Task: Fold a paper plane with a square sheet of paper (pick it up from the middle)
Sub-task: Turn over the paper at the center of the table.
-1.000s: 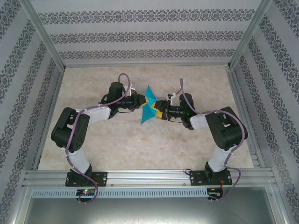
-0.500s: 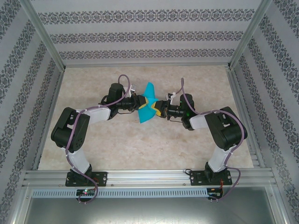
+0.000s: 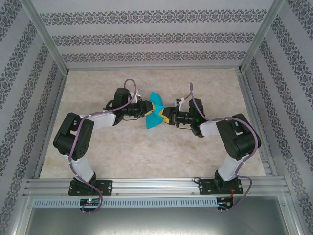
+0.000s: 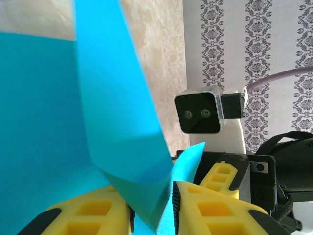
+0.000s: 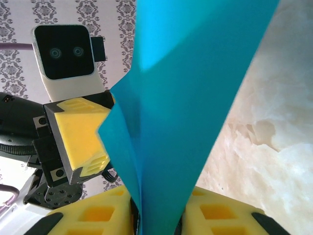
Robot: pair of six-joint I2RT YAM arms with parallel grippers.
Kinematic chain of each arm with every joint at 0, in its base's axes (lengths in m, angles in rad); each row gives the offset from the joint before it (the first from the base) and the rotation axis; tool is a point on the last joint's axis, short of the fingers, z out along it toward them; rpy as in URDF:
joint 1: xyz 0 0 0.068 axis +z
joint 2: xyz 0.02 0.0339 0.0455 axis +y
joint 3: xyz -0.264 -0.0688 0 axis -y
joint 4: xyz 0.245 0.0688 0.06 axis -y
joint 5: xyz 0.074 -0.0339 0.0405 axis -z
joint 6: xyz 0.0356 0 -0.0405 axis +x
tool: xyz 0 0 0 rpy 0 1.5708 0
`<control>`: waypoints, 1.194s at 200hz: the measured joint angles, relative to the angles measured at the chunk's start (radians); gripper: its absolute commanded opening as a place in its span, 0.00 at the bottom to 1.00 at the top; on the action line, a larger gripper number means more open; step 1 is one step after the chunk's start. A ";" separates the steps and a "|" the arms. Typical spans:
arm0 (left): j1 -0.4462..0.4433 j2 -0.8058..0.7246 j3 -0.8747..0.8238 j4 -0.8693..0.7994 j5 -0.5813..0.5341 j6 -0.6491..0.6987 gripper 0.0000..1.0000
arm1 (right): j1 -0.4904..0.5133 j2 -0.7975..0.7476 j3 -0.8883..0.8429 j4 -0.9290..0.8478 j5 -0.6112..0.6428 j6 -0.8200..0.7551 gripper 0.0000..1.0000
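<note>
Mid-fold step, judging by shape: the paper is bent into a creased, uneven form, not flat and not yet a slim dart. Left to right: the left arm reaches in toward mid-table, and the left gripper is at the paper's left side. In the left wrist view the fold runs down between its yellow fingers through a narrow gap. Cannot tell if the pads press it or stand just loose. The paper sits between the two grippers, mid-table toward the far side, and looks lifted off the table; whether its near tip touches is unclear. The right gripper meets it from the right. In the right wrist view the sheet narrows between its fingers, but they are still part open, not yet clamped on the paper. The right arm mirrors the left. The next move likely calls for one side to hold firm while the other takes a new grip on the free flap and brings it over to line up the edges, gently, since thin paper may tear or slip. Count: one paper, two grippers, two arms, no finished plane.
</note>
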 measured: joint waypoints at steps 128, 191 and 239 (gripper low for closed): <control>-0.020 -0.006 -0.019 -0.150 0.033 0.098 0.27 | -0.008 -0.032 0.000 -0.155 -0.006 -0.106 0.34; -0.026 -0.016 -0.034 -0.190 0.033 0.130 0.29 | -0.008 -0.042 0.002 -0.237 -0.006 -0.156 0.23; -0.026 -0.016 -0.034 -0.201 0.034 0.135 0.34 | -0.008 -0.076 0.029 -0.363 -0.005 -0.233 0.13</control>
